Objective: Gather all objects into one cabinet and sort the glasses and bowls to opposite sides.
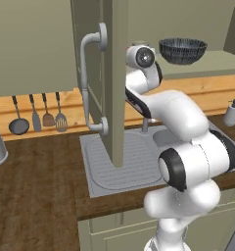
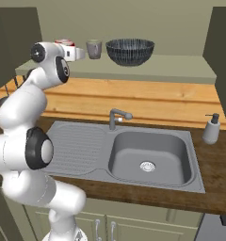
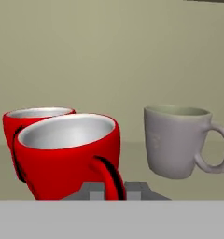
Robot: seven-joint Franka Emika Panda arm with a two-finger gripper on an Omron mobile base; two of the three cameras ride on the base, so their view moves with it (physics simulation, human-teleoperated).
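On the pale green shelf (image 2: 162, 70) of the open cabinet, my gripper (image 3: 115, 190) is shut on the handle of a glossy red mug (image 3: 67, 149), which leans a little to one side. A second red mug (image 3: 37, 114) stands close behind it on the left, touching or nearly so. The grey mug (image 3: 177, 140) stands upright to the right, apart from them. In the right base view the gripper (image 2: 79, 53) is at the shelf's left end, just left of the grey mug (image 2: 93, 48). The wide dark ribbed bowl (image 2: 130, 51) sits further right on the same shelf, and appears again as the bowl (image 1: 182, 50).
The cabinet's left door (image 1: 114, 83) stands open in front of the arm, its curved grey handle (image 1: 87, 83) facing me. Below are the sink (image 2: 148, 155), the faucet (image 2: 117, 117) and a white soap dispenser (image 2: 211, 129). Utensils (image 1: 36, 115) hang on the left wall.
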